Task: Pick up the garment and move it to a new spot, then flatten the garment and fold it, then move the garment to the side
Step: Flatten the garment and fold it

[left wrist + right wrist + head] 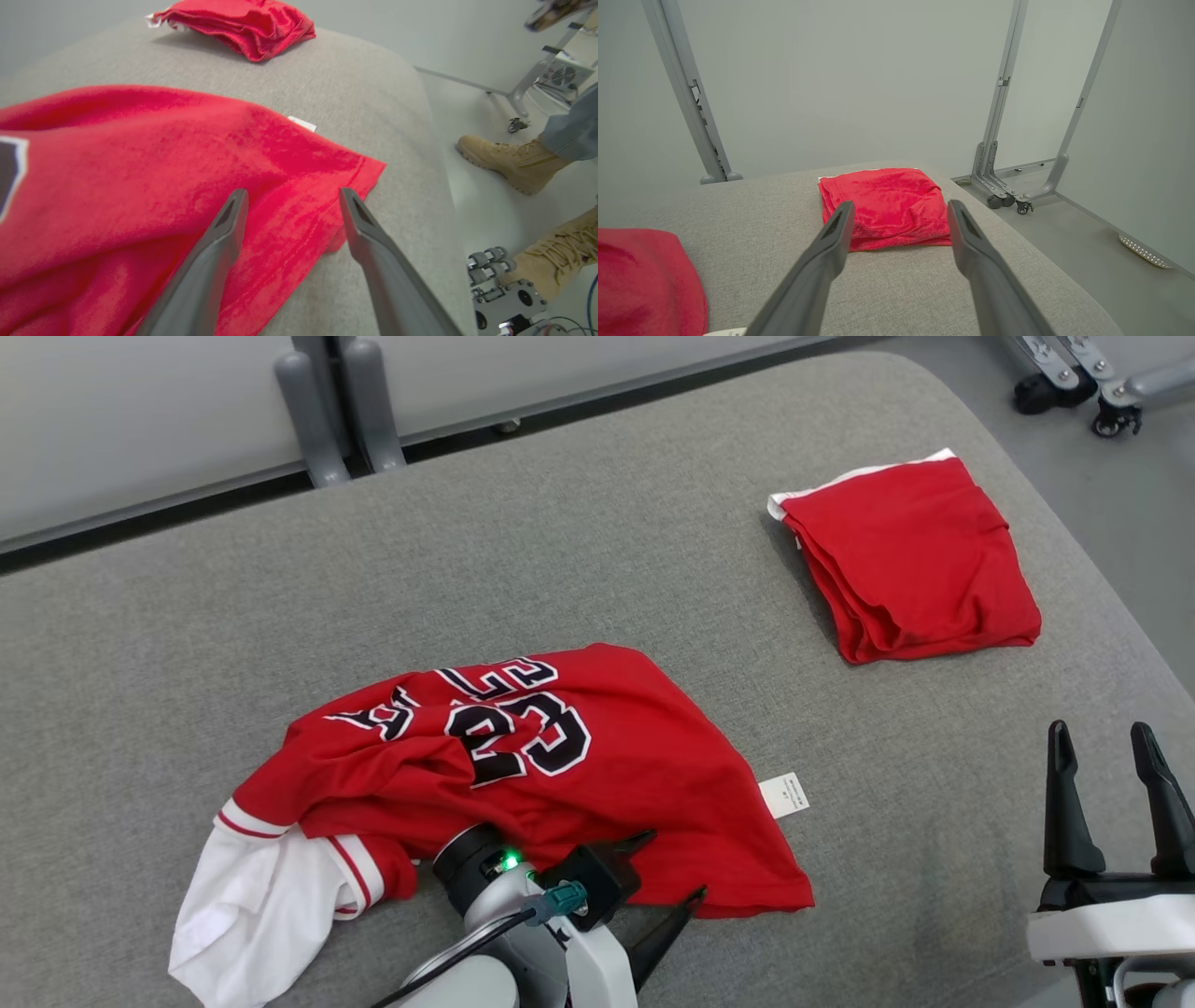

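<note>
Crumpled red basketball jersey with black numerals and white trim (560, 775) lies near left on the grey fabric-covered counter (560, 523). The left tool (670, 870) is spread wide at its near hem. The right tool (1100, 737) stands wide and empty, well apart. A sound grasp probably means lowering onto the hem by the corner and pinching the cloth firmly before lifting. A folded red garment (910, 560) sits far right.

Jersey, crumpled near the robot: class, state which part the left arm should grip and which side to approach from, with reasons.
Probably best to grip the jersey at its hem corner, coming low from the robot's side. There the cloth lies thin and flat on the table with its edge exposed, and the left gripper, jaws open, points at that hem.
</note>
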Motion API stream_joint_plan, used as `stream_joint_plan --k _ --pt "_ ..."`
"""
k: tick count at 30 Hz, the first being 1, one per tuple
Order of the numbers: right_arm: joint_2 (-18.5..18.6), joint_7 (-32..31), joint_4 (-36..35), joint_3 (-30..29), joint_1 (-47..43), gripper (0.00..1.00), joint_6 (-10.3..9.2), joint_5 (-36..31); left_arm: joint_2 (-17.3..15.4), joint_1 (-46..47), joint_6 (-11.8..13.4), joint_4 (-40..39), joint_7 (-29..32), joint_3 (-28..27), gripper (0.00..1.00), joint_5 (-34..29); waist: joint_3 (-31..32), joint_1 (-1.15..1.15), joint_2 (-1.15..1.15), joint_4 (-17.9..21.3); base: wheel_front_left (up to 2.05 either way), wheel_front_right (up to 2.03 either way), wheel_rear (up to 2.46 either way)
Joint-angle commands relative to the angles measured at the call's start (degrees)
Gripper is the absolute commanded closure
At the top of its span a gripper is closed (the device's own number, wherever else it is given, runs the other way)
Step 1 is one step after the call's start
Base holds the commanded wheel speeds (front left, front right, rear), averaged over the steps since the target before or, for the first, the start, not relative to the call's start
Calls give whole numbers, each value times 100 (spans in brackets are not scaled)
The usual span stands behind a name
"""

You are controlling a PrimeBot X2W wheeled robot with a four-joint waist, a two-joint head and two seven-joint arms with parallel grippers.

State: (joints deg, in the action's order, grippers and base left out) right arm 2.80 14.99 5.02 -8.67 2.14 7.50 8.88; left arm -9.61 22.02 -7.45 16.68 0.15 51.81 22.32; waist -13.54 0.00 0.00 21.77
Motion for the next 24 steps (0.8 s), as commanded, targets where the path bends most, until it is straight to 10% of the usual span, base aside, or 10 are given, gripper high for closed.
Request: stream_joint_plan --k 1,6,7,9,17,24 --pt "21 29 -17 -19 112 0 -2 74 -52 117 17 241 103 59 0 -74 -289 0 0 234 0 0 0" --pt "25 29 -11 -83 145 0 -2 188 -120 261 10 911 529 411 0 -230 -404 0 0 240 0 0 0" --pt "24 29 -5 -103 156 0 -2 189 -114 227 7 1000 591 469 54 -188 -406 0 0 219 0 0 0" --pt "23 29 12 -137 183 0 -2 196 -163 305 4 1111 554 528 100 -240 -397 0 0 157 0 0 0" --pt "27 29 54 -244 83 0 -2 119 -40 262 -4 349 11 138 100 737 -74 0 0 -348 0 0 0" --pt "29 29 99 -518 -157 0 -2 -24 -836 -847 519 -1845 -322 -1195 100 2052 264 0 0 -1138 0 0 0"
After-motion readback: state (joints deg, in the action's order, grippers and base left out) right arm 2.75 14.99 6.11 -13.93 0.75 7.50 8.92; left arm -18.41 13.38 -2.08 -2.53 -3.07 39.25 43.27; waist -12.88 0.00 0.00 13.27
